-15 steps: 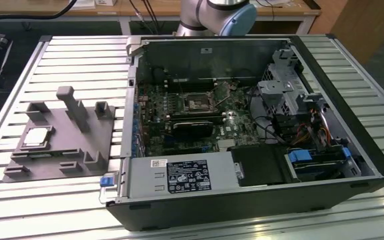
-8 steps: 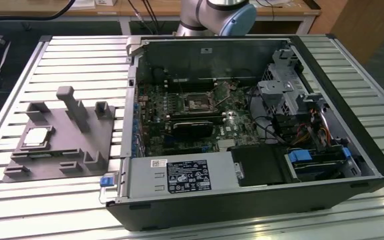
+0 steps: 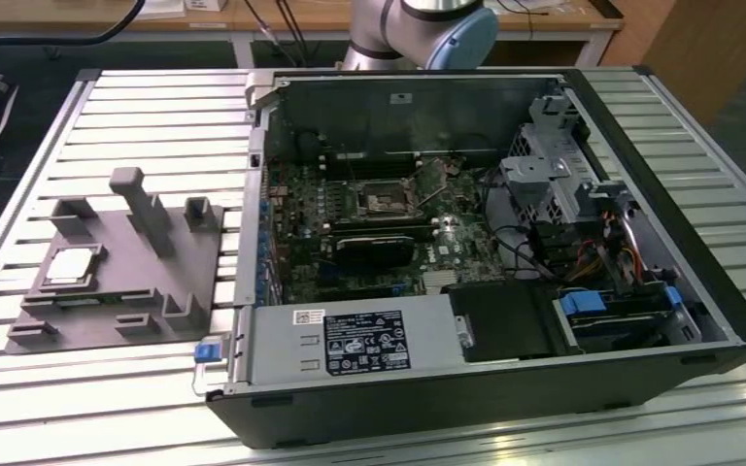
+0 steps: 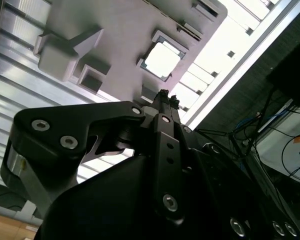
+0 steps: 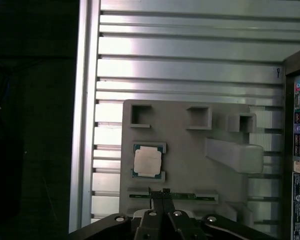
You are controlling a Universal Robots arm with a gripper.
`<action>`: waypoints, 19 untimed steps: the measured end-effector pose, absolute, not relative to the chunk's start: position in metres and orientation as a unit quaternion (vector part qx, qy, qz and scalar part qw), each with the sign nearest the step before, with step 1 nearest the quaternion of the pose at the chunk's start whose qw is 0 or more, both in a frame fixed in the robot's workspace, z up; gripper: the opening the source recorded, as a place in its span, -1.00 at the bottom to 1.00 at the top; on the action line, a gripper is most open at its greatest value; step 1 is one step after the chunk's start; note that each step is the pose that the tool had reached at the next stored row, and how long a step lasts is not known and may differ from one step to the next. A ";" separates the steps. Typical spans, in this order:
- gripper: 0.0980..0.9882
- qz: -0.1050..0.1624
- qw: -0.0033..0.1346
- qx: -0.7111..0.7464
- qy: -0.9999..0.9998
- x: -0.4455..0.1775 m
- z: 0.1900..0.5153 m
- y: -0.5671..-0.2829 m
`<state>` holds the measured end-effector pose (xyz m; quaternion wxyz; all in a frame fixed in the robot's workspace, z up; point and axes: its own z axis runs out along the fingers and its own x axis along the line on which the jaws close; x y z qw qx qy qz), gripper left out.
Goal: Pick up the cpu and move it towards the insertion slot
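Gripper [image 5: 159,191]: fingertips pressed together, holding nothing, hovers over the grey fixture [image 5: 190,150].
Cpu [image 5: 147,162]: lies in the fixture's square pocket, apart from the fingertips.
Insertion slot [image 3: 383,202]: inside the open computer case [image 3: 477,398].
Risk: if lowered while closed, the fingers would likely strike the chip's top.

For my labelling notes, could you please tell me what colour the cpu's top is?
The cpu is pale silvery-grey on top, clearest in the first wrist view.
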<state>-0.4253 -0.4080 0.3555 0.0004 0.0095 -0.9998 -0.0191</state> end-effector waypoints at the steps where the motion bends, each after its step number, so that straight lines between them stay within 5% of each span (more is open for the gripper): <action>1: -0.98 -0.019 0.000 0.010 -1.000 -0.426 0.355 -0.408; 19: -0.98 -0.018 0.000 0.010 -1.000 -0.429 0.343 -0.408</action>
